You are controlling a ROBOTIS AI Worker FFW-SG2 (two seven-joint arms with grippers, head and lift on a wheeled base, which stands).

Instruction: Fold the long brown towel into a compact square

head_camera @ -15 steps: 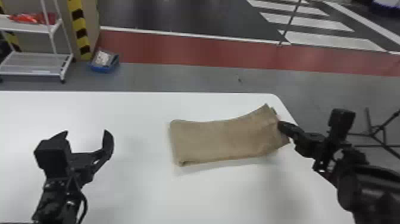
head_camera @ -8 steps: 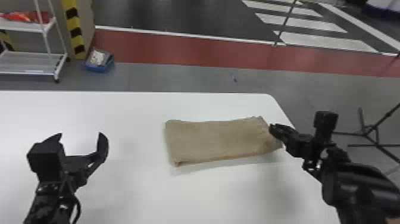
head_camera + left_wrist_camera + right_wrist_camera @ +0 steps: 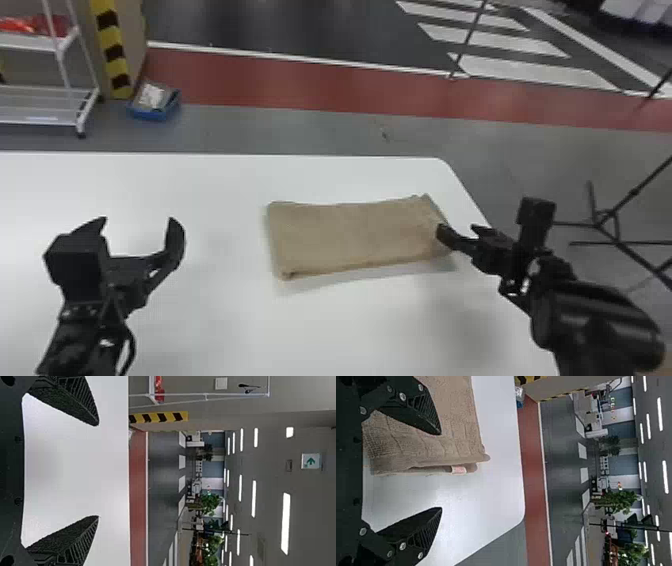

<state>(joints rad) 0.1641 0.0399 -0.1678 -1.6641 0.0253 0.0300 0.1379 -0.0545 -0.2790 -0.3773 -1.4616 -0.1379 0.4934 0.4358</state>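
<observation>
While brown towel (image 3: 350,237) lies near right end effector (image 3: 457,230), 2 fingers (image 3: 421,413) gape wide, empty.

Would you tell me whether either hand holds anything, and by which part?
Nothing is held: left hand and right hand are open; the towel lies on the table.

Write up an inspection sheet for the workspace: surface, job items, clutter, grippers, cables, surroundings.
Surface: smooth white table with a rounded far-right corner.
Job's things: brown cloth towel, folded into a flat oblong near the table's right side, not yet square; small pale label at its layered right end.
Clutter: blue open bin with contents, on the floor past the table.
Grippers: black left gripper left of the towel, jaws open; black right gripper at the towel's right end, jaws open.
Cables: black cable looping beside the left arm.
Surroundings: white metal rack, yellow-and-black striped post, black tripod stand.
</observation>
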